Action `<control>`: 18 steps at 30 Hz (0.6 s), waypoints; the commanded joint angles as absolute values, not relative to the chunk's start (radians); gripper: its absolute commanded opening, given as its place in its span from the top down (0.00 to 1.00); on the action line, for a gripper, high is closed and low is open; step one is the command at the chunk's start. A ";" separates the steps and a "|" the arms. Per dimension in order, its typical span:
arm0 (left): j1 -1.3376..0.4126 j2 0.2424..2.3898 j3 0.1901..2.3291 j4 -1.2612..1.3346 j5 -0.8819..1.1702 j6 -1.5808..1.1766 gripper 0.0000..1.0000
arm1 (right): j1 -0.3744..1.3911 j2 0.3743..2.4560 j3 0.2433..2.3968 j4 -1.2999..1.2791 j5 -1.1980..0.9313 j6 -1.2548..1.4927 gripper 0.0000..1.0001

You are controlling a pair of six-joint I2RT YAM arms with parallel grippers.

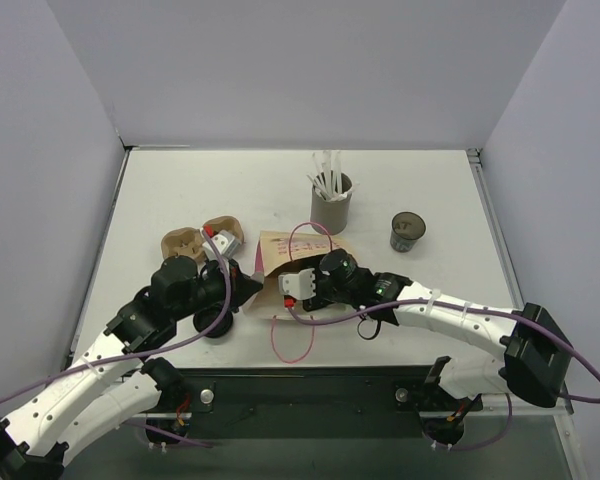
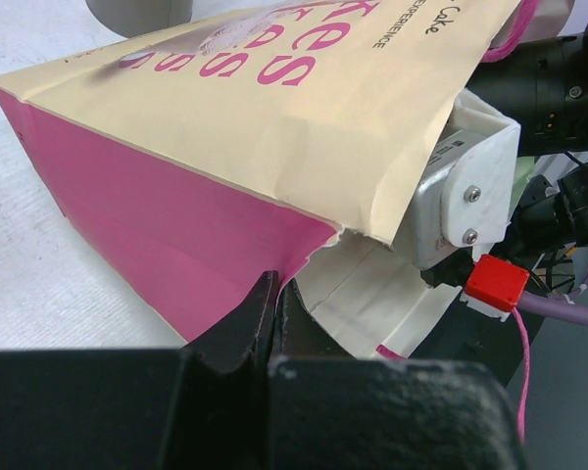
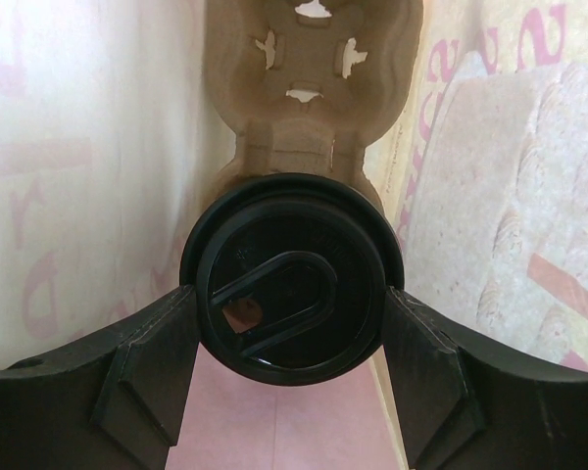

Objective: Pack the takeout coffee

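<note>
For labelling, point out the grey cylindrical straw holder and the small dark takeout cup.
Grey cylindrical straw holder [image 1: 331, 213]: top view, outer wall.
Small dark takeout cup [image 1: 407, 241]: top view, near side wall.

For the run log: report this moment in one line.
stage: bagging | left tool: shut on paper bag edge | right tool: inside bag, clamped on black lid | dark cup: outside bag, untouched

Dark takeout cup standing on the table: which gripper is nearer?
Right. Right gripper, inside the cream paper bag, sits left of the dark cup; left gripper pinches the bag farther left.
</note>
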State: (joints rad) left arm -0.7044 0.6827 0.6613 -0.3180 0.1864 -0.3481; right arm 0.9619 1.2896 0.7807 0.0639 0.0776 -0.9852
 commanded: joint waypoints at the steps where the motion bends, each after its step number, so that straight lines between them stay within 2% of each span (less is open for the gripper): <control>1: -0.707 0.689 0.716 -0.336 0.173 -0.347 1.00 | 0.931 1.302 0.767 0.075 0.061 -0.979 0.56; 11: -0.707 0.719 0.733 -0.348 0.170 -0.351 1.00 | 0.914 1.365 0.792 0.071 0.038 -1.006 0.51; 18: -0.707 0.733 0.744 -0.345 0.166 -0.351 1.00 | 0.900 1.381 0.796 0.046 0.044 -0.999 0.42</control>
